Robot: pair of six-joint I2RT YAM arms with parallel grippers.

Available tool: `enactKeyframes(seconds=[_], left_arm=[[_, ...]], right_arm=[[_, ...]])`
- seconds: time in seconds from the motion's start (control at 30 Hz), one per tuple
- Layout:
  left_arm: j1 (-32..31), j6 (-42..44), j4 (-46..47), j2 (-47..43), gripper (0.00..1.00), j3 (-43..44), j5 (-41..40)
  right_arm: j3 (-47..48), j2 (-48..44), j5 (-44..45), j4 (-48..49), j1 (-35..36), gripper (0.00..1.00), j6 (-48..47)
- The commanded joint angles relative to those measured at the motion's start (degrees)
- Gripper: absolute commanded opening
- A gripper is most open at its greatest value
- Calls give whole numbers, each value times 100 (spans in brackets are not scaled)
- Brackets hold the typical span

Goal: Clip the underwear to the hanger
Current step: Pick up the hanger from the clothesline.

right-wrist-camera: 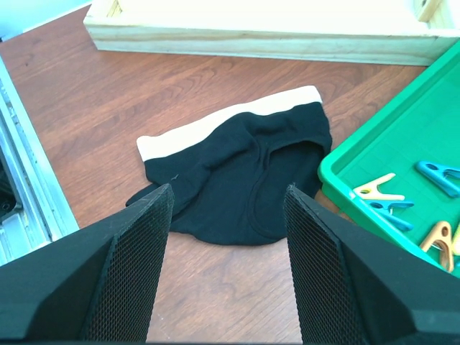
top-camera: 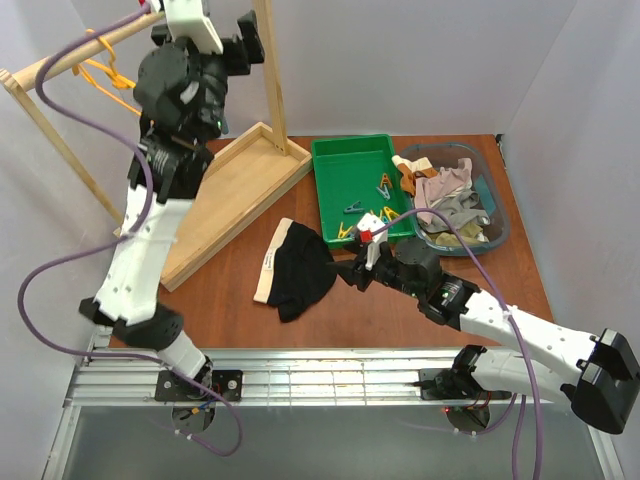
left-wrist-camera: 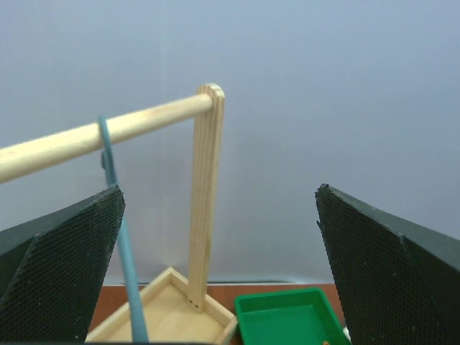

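Observation:
The black underwear (top-camera: 300,268) with a cream waistband lies flat on the table; in the right wrist view (right-wrist-camera: 244,169) it is just ahead of my fingers. My right gripper (top-camera: 350,273) (right-wrist-camera: 228,244) is open and empty, low over the table at the garment's right edge. The yellow-orange hanger (top-camera: 105,78) hangs on the wooden rod (top-camera: 90,45) at the upper left. My left gripper (top-camera: 248,38) (left-wrist-camera: 219,280) is open and empty, raised high near the rack's post (left-wrist-camera: 203,194), to the right of the hanger. The yellow hanger is out of both wrist views.
A grey-blue hanger (left-wrist-camera: 123,244) hangs on the rod (left-wrist-camera: 108,133). The rack's wooden base tray (top-camera: 235,190) lies left of a green tray (top-camera: 350,165) holding clothespins (right-wrist-camera: 381,198). A grey bin (top-camera: 497,215) with a clothes pile is at the right.

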Motion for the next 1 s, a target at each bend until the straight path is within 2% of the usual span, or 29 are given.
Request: enactKeyframes(seconds=[0.0,0.07,0.13,0.27,0.37,0.5,0.63,0.97], left_arm=[[1078,-1356,-2074,614,98,1208,1639],[1597,-1842,-1944,345,96,640,1974],[2056,-2176,-1785,19,90,-270,1801],[2092,-2240,-1565,-711,82,-1240,765],[2092,-2178,-1390,-1081,82,-1733,350],[2092,-2099,-1178,-1484,82,-2157,16],[2092,-1967,-564,-1942,81,-2640,51],[2092,-1695,-905,-1627,81,-2702,-871]], right_arm=[[-83,-166,178,205,3,56,11],[-162,-219,432,205,3,56,-7],[-197,-271,573,205,2,56,-16],[-224,-316,600,213,-6,56,-33],[-215,-298,486,213,-6,57,-25],[-215,-272,354,222,-6,57,28],[-206,-219,292,257,-6,57,37],[-188,-87,248,275,2,57,55]])
